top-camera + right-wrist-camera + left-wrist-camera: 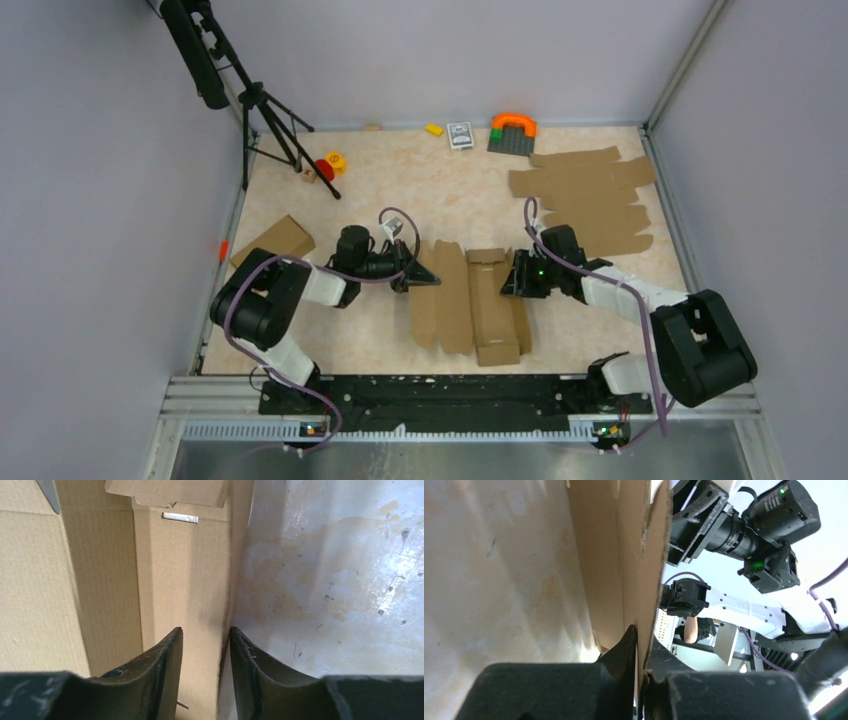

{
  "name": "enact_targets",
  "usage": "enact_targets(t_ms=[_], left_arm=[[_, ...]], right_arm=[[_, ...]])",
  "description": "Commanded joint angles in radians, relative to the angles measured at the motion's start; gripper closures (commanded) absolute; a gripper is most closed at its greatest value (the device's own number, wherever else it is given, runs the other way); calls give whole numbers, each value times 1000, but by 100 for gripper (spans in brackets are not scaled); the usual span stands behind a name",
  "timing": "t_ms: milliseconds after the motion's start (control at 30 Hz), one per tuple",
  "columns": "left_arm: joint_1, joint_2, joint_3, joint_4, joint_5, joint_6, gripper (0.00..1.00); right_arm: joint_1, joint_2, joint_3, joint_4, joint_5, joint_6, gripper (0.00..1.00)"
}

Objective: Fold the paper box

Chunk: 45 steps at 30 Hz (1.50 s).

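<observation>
A tripod and a small closed carton sit far left on the bench. The left fingers pinch the left edge of the paper box, which lies mid-bench, long axis near to far. The right fingers stand slightly apart astride its right wall, tips unclear from above. A pile of sheets lies back right.
</observation>
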Motion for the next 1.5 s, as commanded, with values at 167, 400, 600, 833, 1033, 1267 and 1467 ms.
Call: enact_targets(t_ms=[167, 400, 600, 833, 1033, 1267, 1467], left_arm=[[4, -174, 115, -507, -92, 318, 92], [17, -224, 104, -424, -32, 284, 94], [27, -346, 179, -649, -92, 469, 95], [27, -457, 288, -935, -242, 691, 98], [11, -570, 258, -942, -349, 785, 100], [-28, -660, 197, -904, -451, 809, 100], [-54, -743, 125, -826, -504, 785, 100]], right_arm=[[0, -83, 11, -91, 54, -36, 44], [-1, -158, -6, -111, 53, -23, 41], [-1, -221, 6, -115, 82, -16, 34], [-1, -248, 28, -147, 85, -30, 29], [0, -260, 19, -154, 75, -33, 28], [11, -291, -25, -124, 6, -12, 30], [118, -243, -30, -131, 71, 52, 22]])
